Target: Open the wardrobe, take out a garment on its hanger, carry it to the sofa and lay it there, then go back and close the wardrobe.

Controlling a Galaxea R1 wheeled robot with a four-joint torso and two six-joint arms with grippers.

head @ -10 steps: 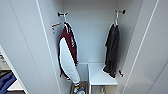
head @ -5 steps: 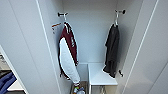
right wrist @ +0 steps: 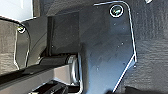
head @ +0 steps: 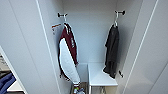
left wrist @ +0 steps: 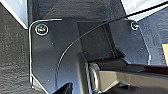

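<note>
Garment (head: 111, 51) hangs limp and light in the open wardrobe (head: 90, 37), so take it by the stiff hanger (head: 115, 21) near its hook. You cannot tell either gripper's state.

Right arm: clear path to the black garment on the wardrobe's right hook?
Probably yes. The wardrobe stands open, and the black garment hangs alone on its white hanger, well apart from the dark red garment, nothing in front.

You see the open wardrobe (head: 90, 32), frame centre: garments hang from its hooks above a white shelf (head: 100, 76).
</note>
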